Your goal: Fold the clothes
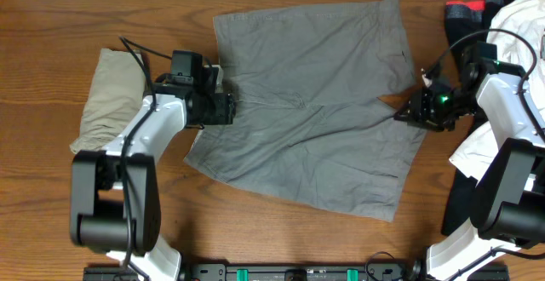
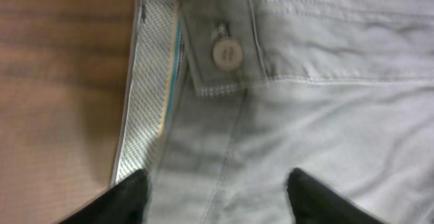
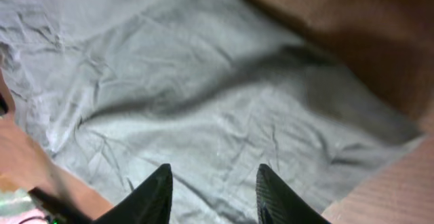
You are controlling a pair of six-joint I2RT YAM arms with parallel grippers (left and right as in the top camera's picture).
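Observation:
The grey shorts [image 1: 315, 102] lie spread flat across the middle of the table, waistband to the left. My left gripper [image 1: 232, 106] is at the waistband's middle. In the left wrist view it [image 2: 218, 182] stands open over the fly, just below the button [image 2: 227, 54] and beside the patterned inner waistband [image 2: 152, 81]. My right gripper [image 1: 400, 117] is at the notch between the two legs on the right. It [image 3: 212, 172] is open, with wrinkled grey cloth [image 3: 203, 81] under both fingers. The khaki-beige shorts [image 1: 111, 98] lie folded at the far left.
A pile of other garments sits at the right edge: white cloth [image 1: 519, 17] and dark pieces with red trim [image 1: 467, 10]. Bare wooden table [image 1: 255, 230] shows in front of the shorts. The arm bases stand at the front edge.

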